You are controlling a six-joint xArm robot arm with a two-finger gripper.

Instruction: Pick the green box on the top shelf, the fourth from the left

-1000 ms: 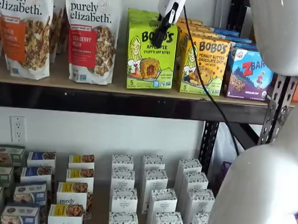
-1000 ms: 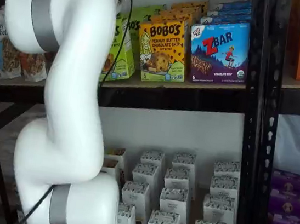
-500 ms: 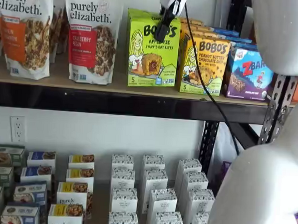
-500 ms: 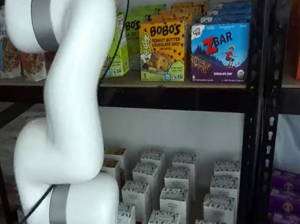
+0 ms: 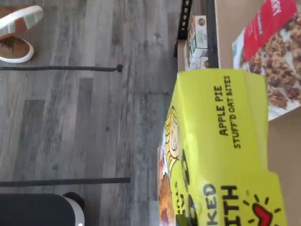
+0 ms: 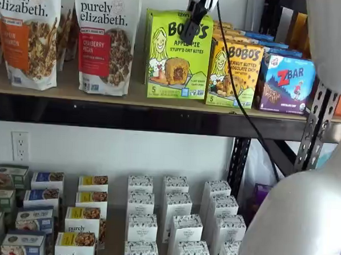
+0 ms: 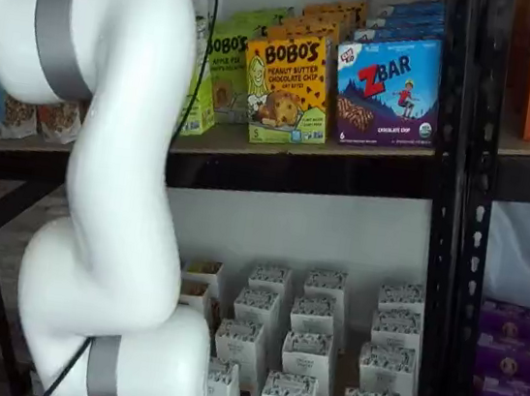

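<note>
The green box (image 6: 175,56) is a lime Bobo's Apple Pie carton that stands at the front of the top shelf (image 6: 131,115). My gripper (image 6: 193,25) comes down from above, and its black fingers are shut on the box's top edge. The box looks raised a little off the board. In a shelf view my white arm hides most of the held green box (image 7: 198,101). The wrist view shows the green box (image 5: 221,141) close up, beside the tan shelf board (image 5: 284,155).
A yellow-orange Bobo's box (image 6: 235,74) and a blue ZBar box (image 6: 284,82) stand right of the green box. Granola bags (image 6: 105,41) stand to its left. A black cable (image 6: 235,91) hangs from the gripper. White cartons (image 6: 177,219) fill the lower shelf. Black uprights (image 7: 457,184) frame the right side.
The green box has come up and forward off the shelf board with the gripper still shut on it. It looks larger and more upright now. The arm has shifted a little to the left in one shelf view.
</note>
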